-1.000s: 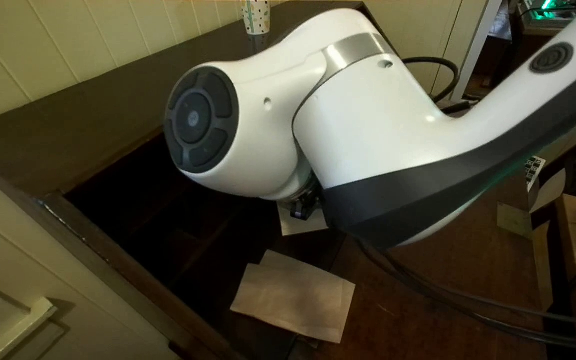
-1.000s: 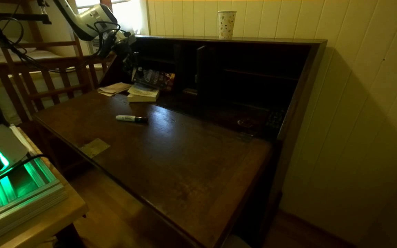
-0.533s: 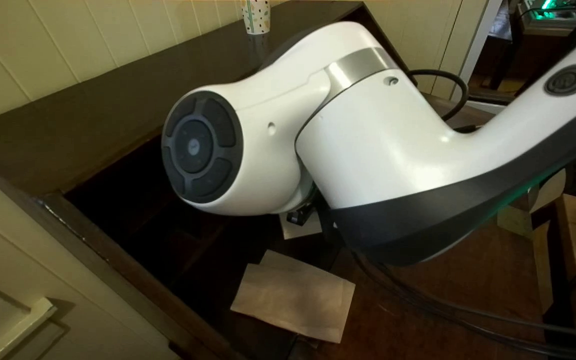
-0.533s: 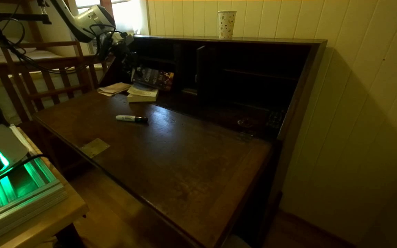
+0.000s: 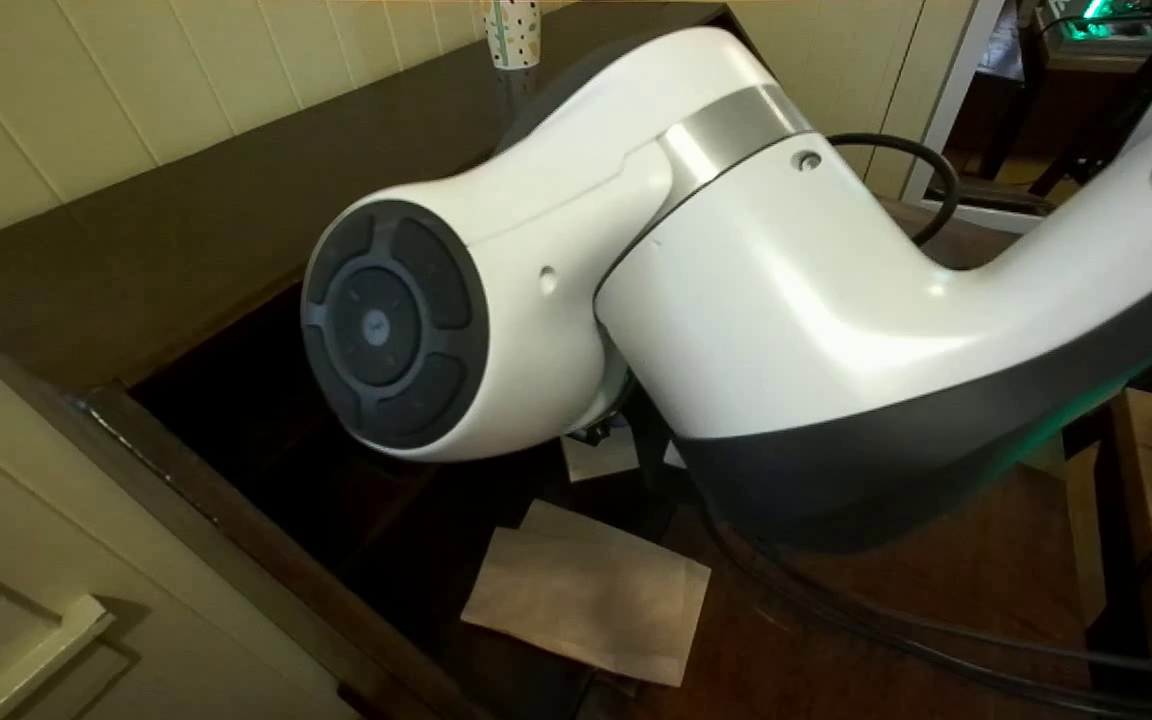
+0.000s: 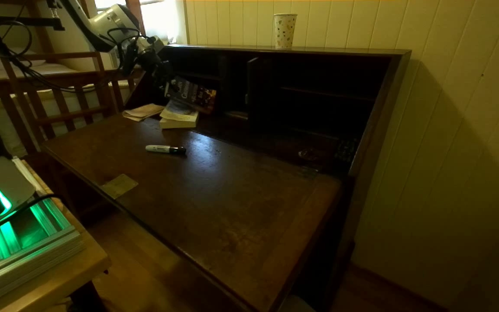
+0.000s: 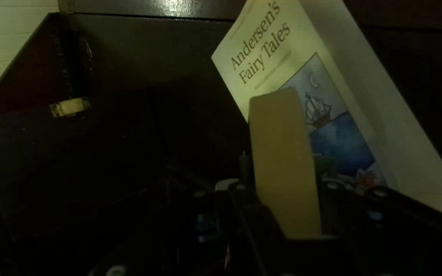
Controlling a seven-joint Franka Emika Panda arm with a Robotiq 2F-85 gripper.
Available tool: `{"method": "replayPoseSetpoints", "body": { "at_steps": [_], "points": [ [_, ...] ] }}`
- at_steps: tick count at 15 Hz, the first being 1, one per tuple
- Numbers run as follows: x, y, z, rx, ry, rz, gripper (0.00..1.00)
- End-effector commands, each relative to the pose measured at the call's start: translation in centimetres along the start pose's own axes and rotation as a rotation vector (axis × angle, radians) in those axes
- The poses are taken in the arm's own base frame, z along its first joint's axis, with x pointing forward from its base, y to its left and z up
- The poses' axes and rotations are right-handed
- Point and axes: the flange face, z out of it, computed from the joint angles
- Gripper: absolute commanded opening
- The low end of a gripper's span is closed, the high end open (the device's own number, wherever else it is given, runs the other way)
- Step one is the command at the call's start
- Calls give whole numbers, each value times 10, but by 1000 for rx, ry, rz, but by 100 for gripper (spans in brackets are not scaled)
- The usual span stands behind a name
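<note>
Gripper (image 7: 286, 189) pinching dark book (image 6: 193, 95): fingers (image 7: 252, 218) clamped on both faces. Wrist view: dark book sticks out between them toward 12 o'clock, Andersen book (image 7: 326, 96) behind it, 12 to 1. In an exterior view, dark book tilted, at gripper's 4 o'clock, low-end contact unclear; marker (image 6: 166, 149) at 6, papers (image 6: 143, 112) between 7 and 8, cup (image 6: 285, 30) at 2.

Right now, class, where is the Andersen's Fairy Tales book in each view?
In an exterior view: probably the pale patch below centre, partly hidden by the arm.
In an exterior view: the Andersen's book, left of centre, beside brown paper.
Wrist view: its cover, upper right, partly behind the held book.
Shared landmark: the dark wooden desk.
</note>
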Motion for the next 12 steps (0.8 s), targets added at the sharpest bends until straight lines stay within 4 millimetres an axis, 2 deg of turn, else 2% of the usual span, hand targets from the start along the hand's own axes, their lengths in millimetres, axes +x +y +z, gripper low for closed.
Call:
{"method": "replayPoseSetpoints", "body": {
  "at_steps": [1, 12],
  "points": [
    [-9, 5, -12, -44, 15, 13, 8],
    [-24, -1, -21, -92, -62, -41, 8]
  ]
}}
